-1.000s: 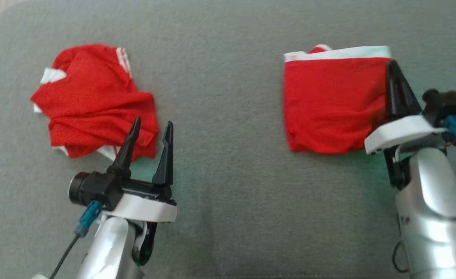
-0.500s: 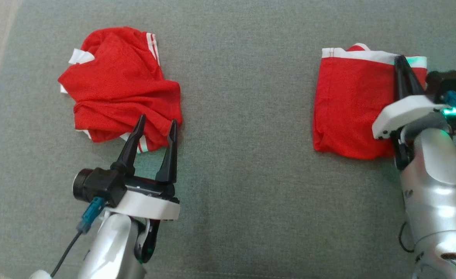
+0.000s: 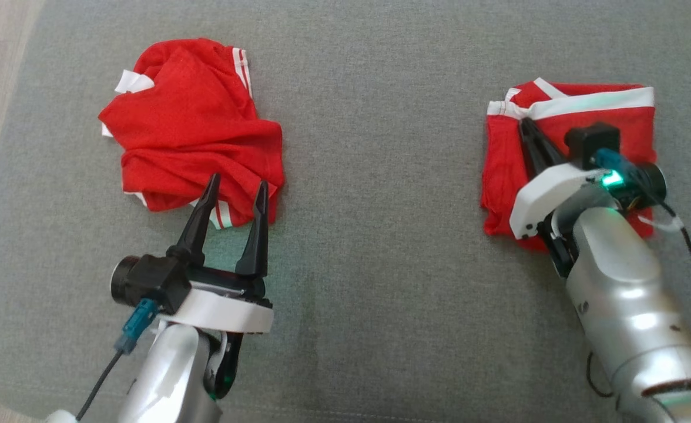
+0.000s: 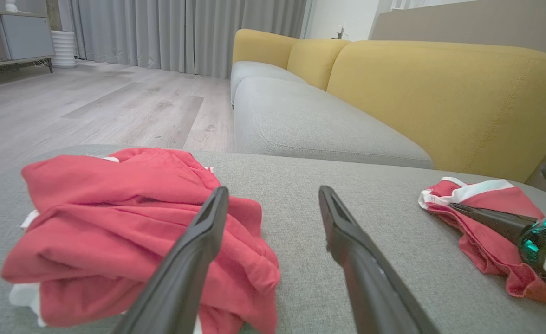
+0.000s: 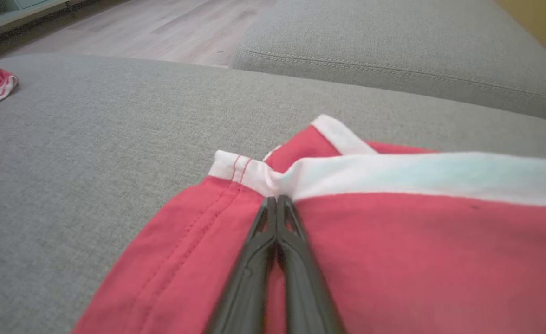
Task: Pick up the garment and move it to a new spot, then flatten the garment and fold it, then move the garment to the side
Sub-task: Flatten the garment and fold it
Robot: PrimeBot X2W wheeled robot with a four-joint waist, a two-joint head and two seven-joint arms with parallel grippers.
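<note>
Two red garments share one big grey cushion (image 3: 369,176). The left wrist view shows you that it is a sofa seat with a yellow back (image 4: 440,93) behind it. The seat is wide and flat, so it works like a table for you.

On the left lies the crumpled garment (image 3: 193,129). It is a bunched heap with folds going every way, so I think it has not been flattened yet. On the right, well apart from it, lies the folded garment (image 3: 501,170). It is a neat flat square. I think the folding is done and only the move to the side is left for this one.

Your left gripper (image 3: 238,179) has its two fingers spread wide with nothing between them. Its tips hang just over the near edge of the heap. I think it is there so you can grab that heap next.

Your right gripper (image 3: 526,123) has its fingers pressed tight together. They lie on top of the folded cloth, with the tips right at the white band (image 3: 592,101) near a corner. Shut fingers make one firm stick, good for pressing and sliding. You cannot tell if any cloth is pinched between them. So go slowly, or the folds could slip open.
</note>
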